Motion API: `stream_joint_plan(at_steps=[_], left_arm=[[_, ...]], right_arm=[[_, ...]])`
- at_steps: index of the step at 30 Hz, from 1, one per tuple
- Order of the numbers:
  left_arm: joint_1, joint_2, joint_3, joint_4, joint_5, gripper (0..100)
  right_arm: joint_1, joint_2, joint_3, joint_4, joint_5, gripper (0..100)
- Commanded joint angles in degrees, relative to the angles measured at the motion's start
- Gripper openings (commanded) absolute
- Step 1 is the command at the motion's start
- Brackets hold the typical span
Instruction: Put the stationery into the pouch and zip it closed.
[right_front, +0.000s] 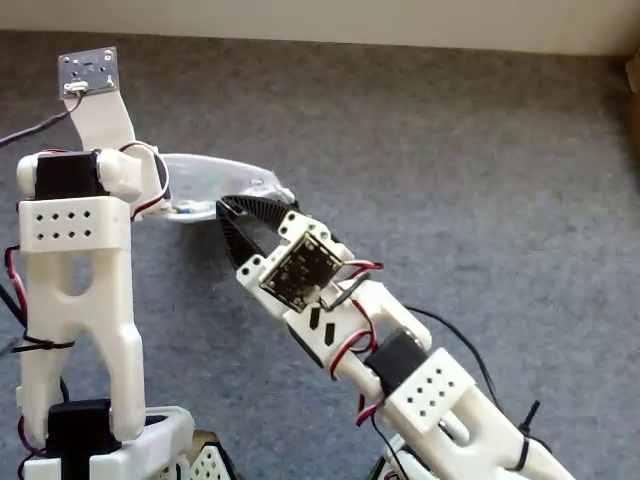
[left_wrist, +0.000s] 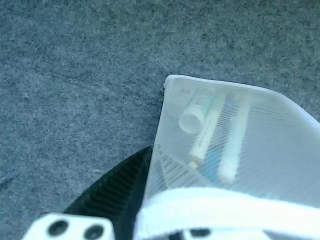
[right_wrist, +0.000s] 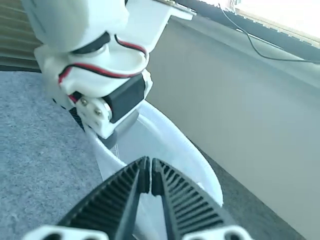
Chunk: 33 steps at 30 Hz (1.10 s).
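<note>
From above, the translucent pouch (right_front: 228, 182) sits over the grey surface (right_front: 460, 150), between the tips of the two arms. The left arm (right_front: 75, 230) stands at one end of the pouch. Its jaws are closed on that end, though the arm's own body hides most of them. The right arm (right_front: 400, 365) comes in at a slant from the other side, and its black ribbed jaws lie against the pouch's near edge, close to the left arm's hold.

In the left wrist view, the pouch's striped, see-through wall runs out from the jaws. One black ribbed jaw lies against the outside of the wall, and a thick white band of the pouch crosses close to the camera. Inside the pouch is the stationery (left_wrist: 206, 134): three pale stick-shaped pieces side by side, one of them short with a round end. The far corner of the pouch shows against the grey surface.

In the right wrist view, the right jaws are drawn together, with only a thin slit between the tips. The tips are right at the pouch's pale curved edge. I cannot tell whether they pinch anything there. The left arm's jaws clamp the pouch just beyond them.
</note>
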Motion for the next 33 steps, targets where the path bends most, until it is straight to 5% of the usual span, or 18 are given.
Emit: stream_joint_plan(at_steps=[1, 8, 21, 27, 33], left_arm=[[-1.4, 0.6, 1.2, -1.5, -0.2, 1], [-1.5, 0.6, 1.2, -1.5, -0.2, 1], [-1.4, 0.6, 1.2, -1.5, -0.4, 1], [-1.4, 0.6, 1.2, -1.3, -0.4, 1], [-1.4, 0.6, 1.2, -1.1, -0.4, 1]], right_arm=[[-0.2, -6.9, -3.6, 8.0, 0.4, 0.5], [-0.1, -11.7, -7.9, 19.6, 0.4, 0.5], [5.8, -11.6, -7.2, 20.5, -2.9, 1.2], [8.0, -11.4, -6.9, 20.5, -9.8, 15.7], [8.2, -11.4, -4.4, 20.3, -10.8, 17.1]])
